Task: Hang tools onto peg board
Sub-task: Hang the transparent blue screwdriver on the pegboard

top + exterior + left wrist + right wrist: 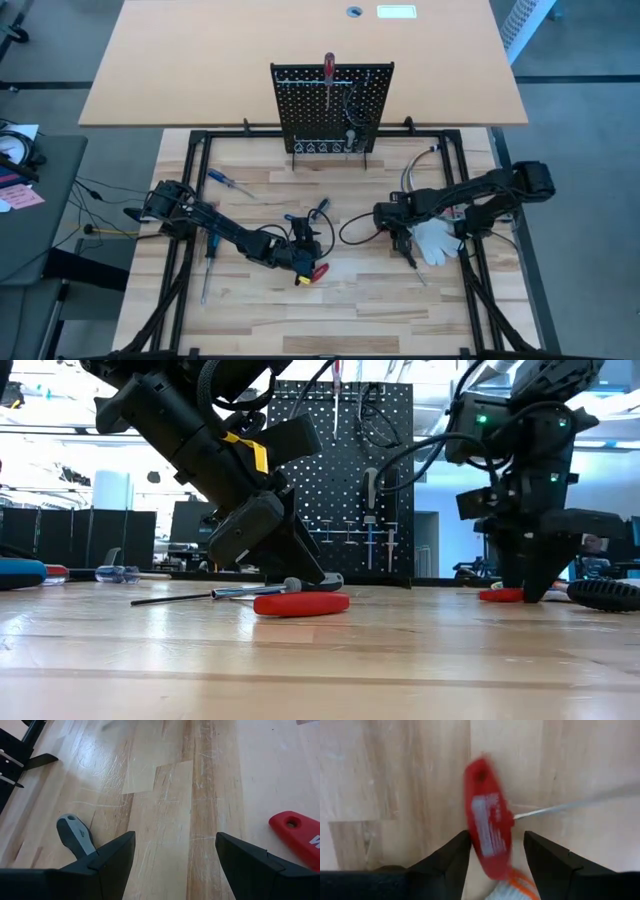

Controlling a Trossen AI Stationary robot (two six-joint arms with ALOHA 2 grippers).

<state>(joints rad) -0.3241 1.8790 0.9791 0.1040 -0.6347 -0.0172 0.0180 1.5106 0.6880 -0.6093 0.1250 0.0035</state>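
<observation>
The black peg board [330,105] stands upright at the table's far middle, with a red-handled screwdriver [329,68] at its top edge. My left gripper [175,860] is open low over the wood. A grey handle [74,834] lies beside one of its fingers and a red handle [297,834] beside the other, also seen as the red handle [300,603]. My right gripper [497,842] points down, open. Its fingers stand on either side of the near end of a red T-handle tool [487,827], whose thin shaft [570,806] lies on the table.
A white glove [436,241] lies on the table just right of my right gripper [403,243]. A blue screwdriver [230,183] lies at the left, and another screwdriver [208,262] lies under my left arm. The black frame rail [185,190] borders the wood.
</observation>
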